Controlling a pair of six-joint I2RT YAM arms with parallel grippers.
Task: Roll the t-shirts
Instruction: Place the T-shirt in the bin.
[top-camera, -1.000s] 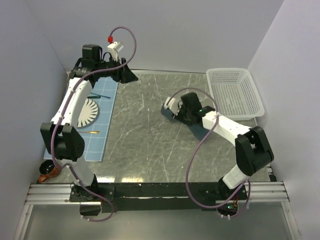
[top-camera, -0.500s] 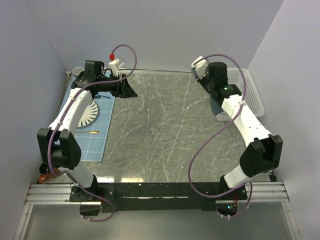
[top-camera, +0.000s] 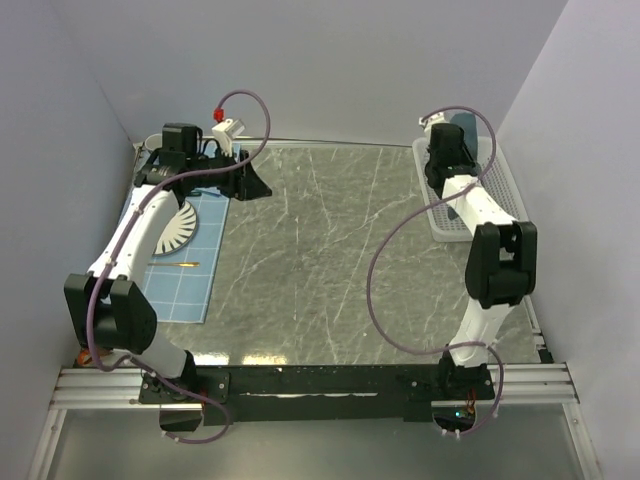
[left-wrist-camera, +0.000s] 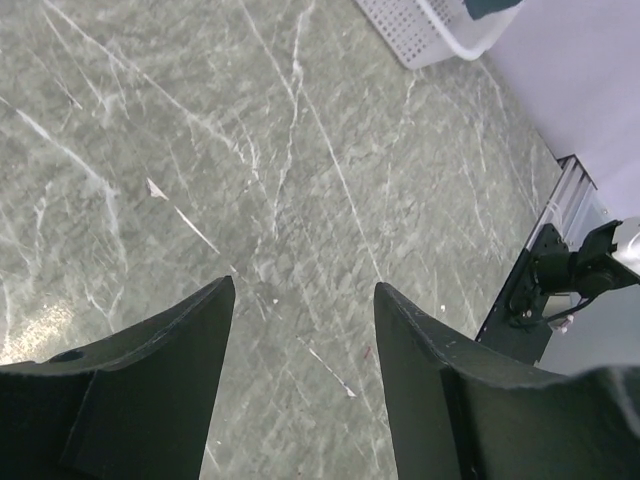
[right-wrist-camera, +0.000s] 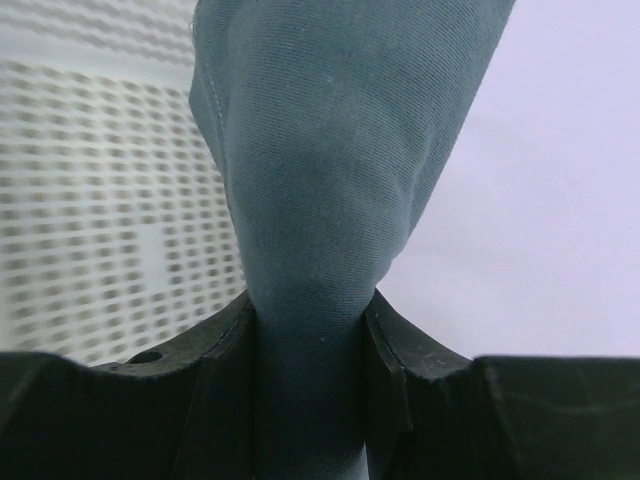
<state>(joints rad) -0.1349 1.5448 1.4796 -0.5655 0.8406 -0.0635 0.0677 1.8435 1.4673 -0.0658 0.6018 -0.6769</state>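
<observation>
Grey-green marbled stone forms the table (top-camera: 320, 260), which is enclosed by pale lavender walls. At its far right corner the right gripper (right-wrist-camera: 308, 315) is poised at the white mesh basket (top-camera: 505, 195). Its two fingers are clamped on a bunched fold of the dark slate-blue t-shirt (right-wrist-camera: 320, 170) — the cloth is squeezed narrow between the pads and widens beyond them, in front of the basket's lattice and the wall. Whether the cloth touches the basket cannot be told; of the basket's inside only blurred white mesh is seen. At the far left the left gripper (left-wrist-camera: 305, 290) is poised above bare stone, its fingers parted, with only the tabletop seen between them. Beside it a striped plate (top-camera: 175, 228) is laid on a light blue gridded placemat (top-camera: 190, 280) — partly covered by the left arm.
</observation>
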